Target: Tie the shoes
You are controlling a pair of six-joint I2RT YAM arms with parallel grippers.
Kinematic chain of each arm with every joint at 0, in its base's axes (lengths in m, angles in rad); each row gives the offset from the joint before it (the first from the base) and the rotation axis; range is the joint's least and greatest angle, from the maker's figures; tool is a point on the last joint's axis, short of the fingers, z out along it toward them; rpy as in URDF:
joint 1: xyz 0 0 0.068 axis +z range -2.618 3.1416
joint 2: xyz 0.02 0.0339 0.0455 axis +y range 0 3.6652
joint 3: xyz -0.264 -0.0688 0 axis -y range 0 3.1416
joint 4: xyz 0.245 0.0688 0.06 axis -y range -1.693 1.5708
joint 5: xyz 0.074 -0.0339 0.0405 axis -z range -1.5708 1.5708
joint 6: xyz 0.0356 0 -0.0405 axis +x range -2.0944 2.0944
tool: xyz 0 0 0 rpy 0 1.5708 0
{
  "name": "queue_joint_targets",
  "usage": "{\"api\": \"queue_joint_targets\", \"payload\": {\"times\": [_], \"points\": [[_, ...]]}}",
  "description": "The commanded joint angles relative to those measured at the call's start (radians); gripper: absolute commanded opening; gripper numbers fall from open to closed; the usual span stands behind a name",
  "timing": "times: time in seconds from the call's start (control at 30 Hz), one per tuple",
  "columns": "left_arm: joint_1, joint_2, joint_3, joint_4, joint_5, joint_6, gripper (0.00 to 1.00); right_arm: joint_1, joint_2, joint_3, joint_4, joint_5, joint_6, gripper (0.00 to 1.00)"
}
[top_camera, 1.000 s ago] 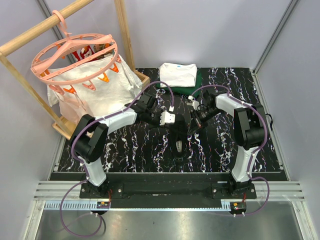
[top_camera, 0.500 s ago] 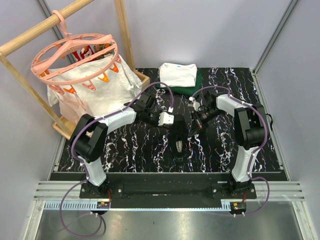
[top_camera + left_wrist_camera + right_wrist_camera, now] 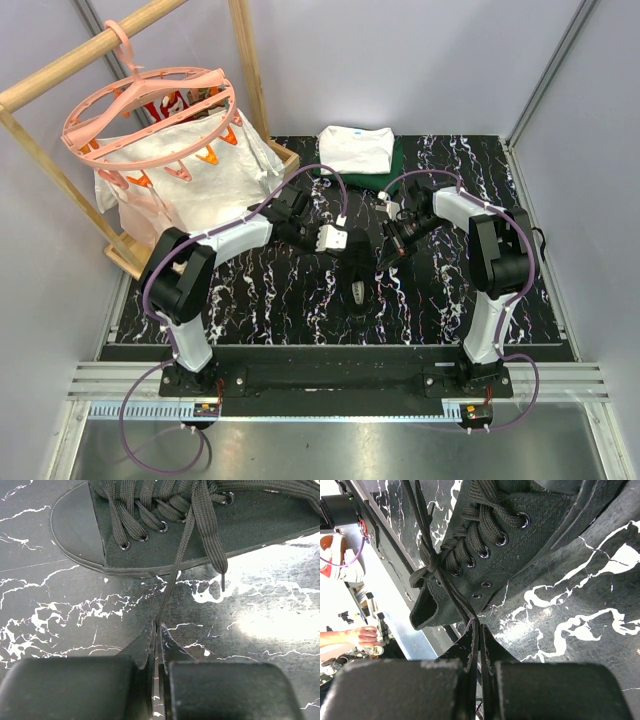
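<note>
At the far left stands a wooden rack (image 3: 250, 60). The low wooden frame (image 3: 288, 156) at its foot works like a box, and inside it sits a big heap of white cloth (image 3: 200, 190). Above the cloth hangs a pink round hanger (image 3: 150, 110) with orange clips. The left gripper (image 3: 156, 630) is low over the black marbled table (image 3: 230, 300), just beside the shoe. Its fingers are pressed together on one thin lace (image 3: 175, 565), which runs straight from the eyelets to them. The black sneaker (image 3: 358, 285) lies in the middle of the table, between both arms. Behind it, at the far edge, are folded white and dark green clothes (image 3: 355, 150). On the other side, the right gripper (image 3: 477, 626) has its fingers also pinched tight on a second lace (image 3: 452, 597), coming from a crossing near the top eyelets
</note>
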Motion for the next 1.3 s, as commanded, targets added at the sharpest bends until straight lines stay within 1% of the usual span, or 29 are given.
{"api": "queue_joint_targets", "payload": {"times": [0.0, 0.13, 0.2, 0.27, 0.3, 0.33, 0.37, 0.4, 0.43, 0.47, 0.5, 0.53, 0.57, 0.6, 0.63, 0.67, 0.73, 0.77, 0.8, 0.87, 0.9, 0.93, 1.0, 1.03, 1.07, 1.1, 1.13, 1.2, 1.27], "points": [[0.038, 0.005, 0.026, -0.02, -0.075, 0.033, 0.0, -0.018, -0.005, -0.002, -0.033, 0.063, -0.032, 0.0], [0.038, 0.007, 0.032, -0.018, -0.069, 0.037, 0.0, -0.018, 0.015, 0.021, -0.035, 0.033, -0.02, 0.0], [0.034, -0.004, 0.041, -0.02, -0.044, 0.036, 0.0, -0.015, 0.023, 0.042, -0.032, 0.008, -0.013, 0.0], [0.008, -0.022, 0.049, -0.02, -0.035, 0.031, 0.0, -0.011, 0.021, 0.073, -0.032, -0.026, -0.003, 0.01], [-0.002, -0.029, 0.054, -0.02, -0.038, 0.022, 0.03, -0.011, 0.021, 0.083, -0.033, -0.033, 0.0, 0.05], [-0.027, -0.036, 0.061, -0.018, -0.043, -0.014, 0.12, -0.006, 0.02, 0.1, -0.033, -0.052, 0.004, 0.13], [-0.039, -0.047, 0.073, -0.015, -0.052, -0.039, 0.18, -0.007, 0.015, 0.108, -0.032, -0.059, 0.01, 0.23], [-0.048, -0.055, 0.081, -0.009, -0.058, -0.062, 0.26, -0.008, 0.009, 0.117, -0.032, -0.067, 0.014, 0.29], [-0.065, -0.073, 0.084, 0.0, -0.066, -0.122, 0.41, -0.006, 0.006, 0.135, -0.033, -0.067, 0.026, 0.34], [-0.071, -0.084, 0.09, 0.018, -0.087, -0.15, 0.48, -0.007, -0.009, 0.146, -0.033, -0.069, 0.029, 0.41], [-0.076, -0.098, 0.092, 0.029, -0.098, -0.177, 0.52, -0.009, -0.022, 0.155, -0.032, -0.072, 0.033, 0.5], [-0.081, -0.127, 0.09, 0.041, -0.113, -0.228, 0.6, -0.009, -0.034, 0.175, -0.03, -0.075, 0.038, 0.52], [-0.082, -0.142, 0.093, 0.058, -0.119, -0.251, 0.64, -0.011, -0.058, 0.186, -0.029, -0.076, 0.043, 0.54], [-0.082, -0.157, 0.098, 0.058, -0.127, -0.272, 0.73, -0.015, -0.071, 0.195, -0.023, -0.078, 0.049, 0.6], [-0.082, -0.188, 0.112, 0.065, -0.15, -0.333, 0.81, -0.018, -0.083, 0.212, -0.018, -0.078, 0.064, 0.64], [-0.082, -0.2, 0.124, 0.065, -0.161, -0.361, 0.85, -0.023, -0.112, 0.218, -0.004, -0.078, 0.072, 0.67], [-0.082, -0.24, 0.167, 0.034, -0.171, -0.432, 0.99, -0.038, -0.141, 0.232, 0.016, -0.067, 0.098, 0.72], [-0.082, -0.251, 0.184, 0.023, -0.175, -0.459, 0.99, -0.044, -0.175, 0.234, 0.04, -0.061, 0.109, 0.74], [-0.082, -0.26, 0.202, 0.003, -0.176, -0.487, 0.99, -0.049, -0.195, 0.234, 0.056, -0.041, 0.118, 0.8], [-0.082, -0.276, 0.251, -0.055, -0.179, -0.559, 0.99, -0.069, -0.262, 0.22, 0.107, -0.018, 0.152, 0.86], [-0.082, -0.28, 0.259, -0.053, -0.205, -0.61, 0.99, -0.075, -0.287, 0.209, 0.125, 0.009, 0.162, 0.93], [-0.082, -0.285, 0.277, -0.084, -0.257, -0.712, 0.99, -0.083, -0.313, 0.18, 0.14, 0.025, 0.176, 0.99], [-0.081, -0.286, 0.299, -0.135, -0.296, -0.781, 0.99, -0.086, -0.391, 0.119, 0.178, 0.084, 0.179, 1.0], [-0.081, -0.295, 0.295, -0.162, -0.341, -0.849, 0.99, -0.087, -0.449, 0.093, 0.192, 0.104, 0.184, 1.0], [-0.081, -0.302, 0.284, -0.176, -0.366, -0.874, 0.99, -0.087, -0.479, 0.062, 0.223, 0.15, 0.188, 1.0], [-0.081, -0.311, 0.275, -0.193, -0.382, -0.906, 0.99, -0.087, -0.511, -0.005, 0.238, 0.173, 0.199, 1.0], [-0.079, -0.322, 0.246, -0.216, -0.414, -0.92, 0.99, -0.087, -0.569, -0.04, 0.25, 0.196, 0.217, 1.0], [-0.081, -0.363, 0.201, -0.225, -0.44, -0.944, 0.99, -0.089, -0.624, -0.138, 0.269, 0.247, 0.233, 1.0], [-0.081, -0.398, 0.118, -0.225, -0.461, -0.946, 0.99, -0.093, -0.699, -0.2, 0.269, 0.282, 0.228, 1.0]]}}
